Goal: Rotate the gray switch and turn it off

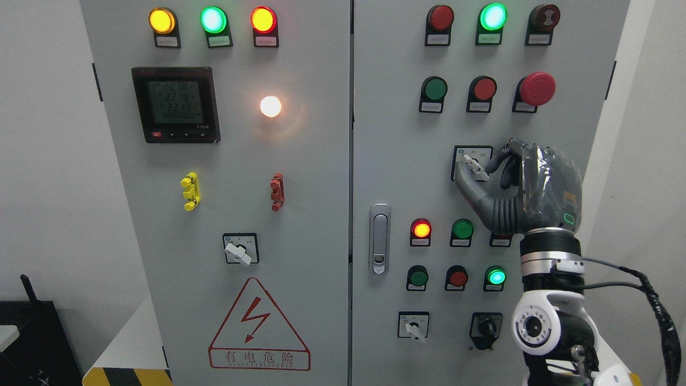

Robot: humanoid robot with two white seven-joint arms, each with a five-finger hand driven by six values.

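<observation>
One view only, from the head camera, faces a gray electrical cabinet [300,177] with two doors. At centre right of the frame the right hand [528,187] rises from the lower right edge and reaches the gray switch [475,166], a rotary selector with a pale lever on a black-framed plate on the right-hand door. The thumb [471,188] lies just under the lever and a dark fingertip [499,158] sits at its right end, so the hand looks pinched on the lever, though whether the pads truly press it is hard to tell from this angle. The lever points up-left and down-right, tilted. No left arm shows anywhere. As a judgement, the task is at the grasp-and-turn stage: the hand is on the knob, but nothing here proves the switch is off; the turn itself, or its last part, and the release seem left to do. Lamps glow across the panel, among them a green lamp [492,16] at upper right and a white lamp [270,106] on the left door beside the meter [176,104]. No containers appear; the only enclosure is the cabinet, shut, with its latch [379,238] at the door edge, contents hidden.
</observation>
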